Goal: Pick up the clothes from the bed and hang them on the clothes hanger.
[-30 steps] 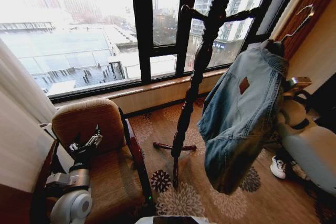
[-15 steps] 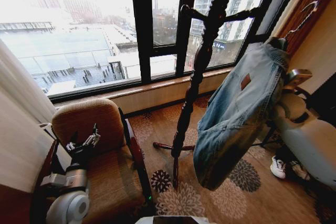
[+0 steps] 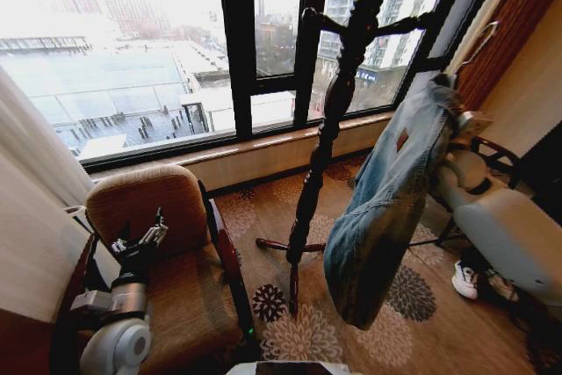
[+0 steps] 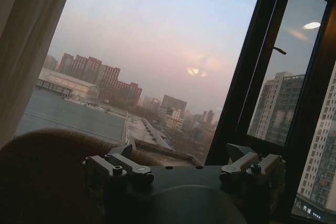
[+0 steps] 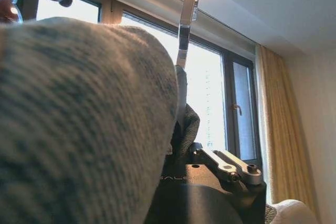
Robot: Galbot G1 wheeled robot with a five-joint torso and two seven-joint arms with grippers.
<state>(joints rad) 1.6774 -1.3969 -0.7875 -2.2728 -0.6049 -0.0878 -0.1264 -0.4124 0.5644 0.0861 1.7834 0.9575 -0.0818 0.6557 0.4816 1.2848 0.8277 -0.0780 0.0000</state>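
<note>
Tan upholstered armchair lower left, left gripper parked above its seat, jaws apart and empty, dark wooden coat stand centre, faded denim jacket hanging centre right on hanger hook, right gripper at collar, closed on the cloth

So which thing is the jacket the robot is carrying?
Find the tall dark wooden coat stand by the window. Just to its right, held up by the right gripper, hangs the denim jacket: faded light blue, the only cloth dangling above the flowery carpet.
</note>
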